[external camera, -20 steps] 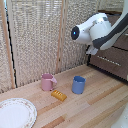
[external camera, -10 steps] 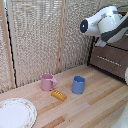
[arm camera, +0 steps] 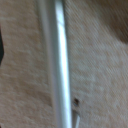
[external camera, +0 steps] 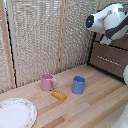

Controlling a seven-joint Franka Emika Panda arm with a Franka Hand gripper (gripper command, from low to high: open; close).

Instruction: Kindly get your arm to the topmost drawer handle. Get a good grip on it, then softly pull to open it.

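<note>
A pale wooden plank worktop [external camera: 95, 107] fills the lower part of the exterior view, backed by a tall woven reed screen [external camera: 40, 40] with wooden posts. At the exterior view's right stands a dark brown wooden drawer cabinet [external camera: 112, 60]. The bulky glossy white robot arm [external camera: 111, 21], with a round blue mark on its joint, hangs at the upper right, in front of the cabinet's upper part. Its fingers are hidden behind its own body in the exterior view and do not show in the wrist view, so I cannot tell whether they are spread or pressed together.

A round white plate with a patterned rim [external camera: 16, 113] lies at the worktop's near left corner. Near the middle stand a blue cup [external camera: 78, 84] and, to its left in the exterior view, a pink mug [external camera: 48, 82]; a small flat yellow block [external camera: 59, 95] lies just in front, between them.

The slim silver metal bar of the topmost drawer handle [arm camera: 57, 65] runs across the whole wrist view, close to the camera and blurred, against a beige woven surface. In the exterior view the arm covers it; only the lower drawer's silver bar [external camera: 109, 59] shows.
</note>
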